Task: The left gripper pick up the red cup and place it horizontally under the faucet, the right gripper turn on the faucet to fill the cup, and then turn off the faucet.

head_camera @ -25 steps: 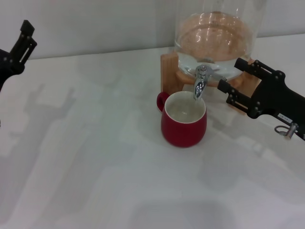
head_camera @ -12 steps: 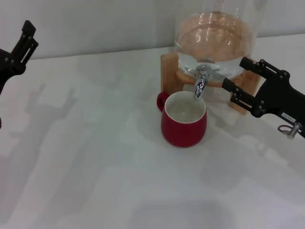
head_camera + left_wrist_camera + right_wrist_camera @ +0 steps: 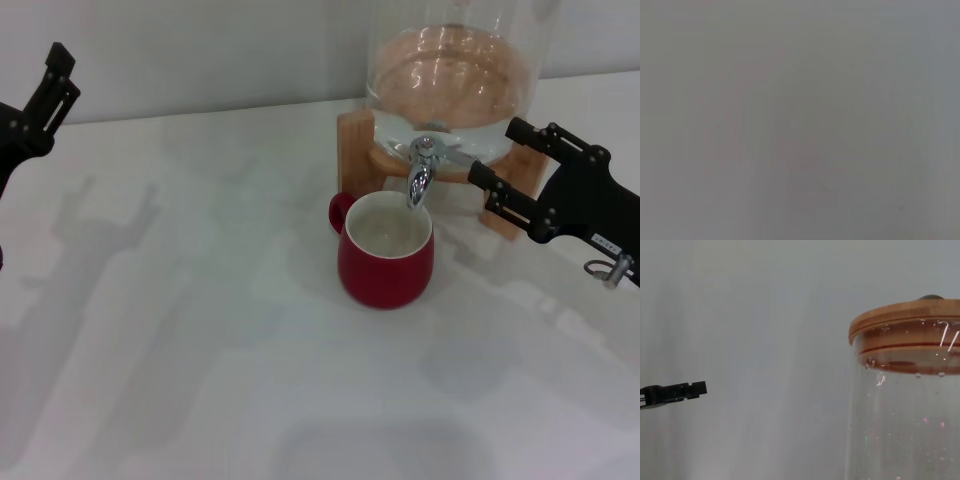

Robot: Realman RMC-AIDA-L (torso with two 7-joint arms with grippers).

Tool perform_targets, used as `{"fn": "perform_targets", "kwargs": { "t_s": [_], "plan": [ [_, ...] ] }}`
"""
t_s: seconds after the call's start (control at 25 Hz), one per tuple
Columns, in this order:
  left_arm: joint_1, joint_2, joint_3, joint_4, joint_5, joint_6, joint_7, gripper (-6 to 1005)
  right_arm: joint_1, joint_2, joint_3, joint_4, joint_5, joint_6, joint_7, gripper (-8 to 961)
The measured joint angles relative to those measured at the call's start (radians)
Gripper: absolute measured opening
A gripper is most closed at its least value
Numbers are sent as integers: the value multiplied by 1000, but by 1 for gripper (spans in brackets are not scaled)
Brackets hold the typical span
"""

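Squat rounded deep-red ceramic cup [image 3: 386, 252], glossy glaze, white inside, small loop handle pointing left-rear, stands upright on the white table [image 3: 200, 340] directly under the spout of the small shiny chrome faucet [image 3: 421, 170]; so placement looks done. Pale liquid shows inside the cup, well up the wall: filling judged largely complete. No clear stream visible at the spout.

Right gripper [image 3: 492, 158], flat black bracket-like prongs with screws, spread apart, tips just beside the faucet lever; contact not resolvable. Judged step: shutting off, or just shut.

Left gripper [image 3: 55, 85], black, raised at far left, well apart from the cup; I cannot tell its finger state.

Clear glass dispenser [image 3: 905, 405] with wooden lid, on wooden stand [image 3: 352, 150], water inside.
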Motion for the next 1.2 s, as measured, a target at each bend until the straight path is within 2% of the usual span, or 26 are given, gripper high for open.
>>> {"fn": "perform_targets", "kwargs": {
  "t_s": [0.84, 1.2],
  "plan": [
    [-5, 1, 0, 0, 0, 0, 0, 889, -4, 11, 49, -1, 1, -9, -9, 674],
    [-9, 2, -11, 5, -1, 6, 2, 889, -54, 11, 49, 3, 3, 31, -11, 674]
  ]
}}
